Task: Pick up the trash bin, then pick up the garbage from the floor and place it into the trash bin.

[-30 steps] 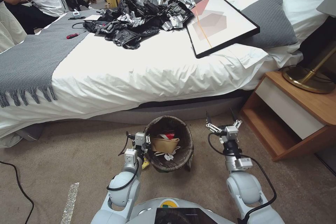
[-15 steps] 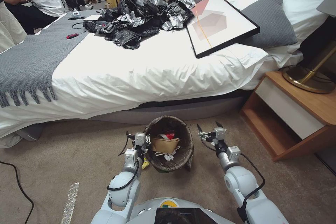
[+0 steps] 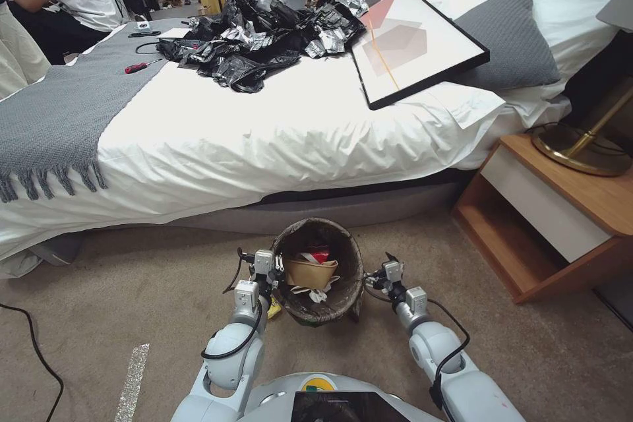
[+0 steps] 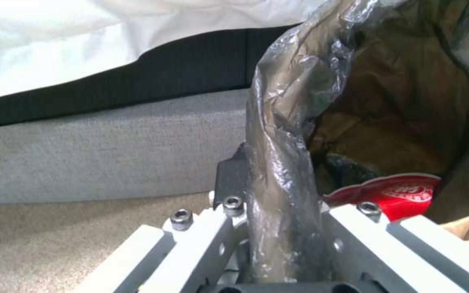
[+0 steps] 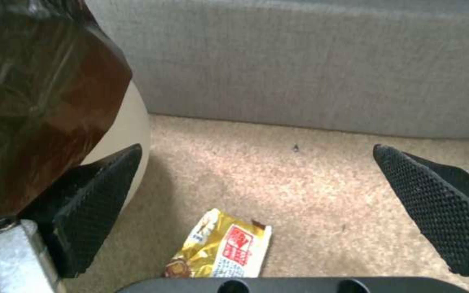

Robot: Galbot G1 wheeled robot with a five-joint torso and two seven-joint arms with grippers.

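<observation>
The trash bin (image 3: 320,271) is sitting low in the centre of the head frame, on the carpet (image 3: 132,290) before the bed (image 3: 264,138). The left gripper (image 3: 275,264) is clenching the bin's bagged rim. The right gripper (image 3: 377,269) is hanging released just beside the bin's right wall, over a yellow wrapper (image 5: 221,244) lying on the carpet. A red cup (image 4: 395,194) is lying inside the bin.

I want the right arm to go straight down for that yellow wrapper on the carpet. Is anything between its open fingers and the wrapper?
Nothing visible does. The right gripper hangs open above the yellow wrapper, with bare carpet around it. The trash bin sits close beside one finger, not over the wrapper.
</observation>
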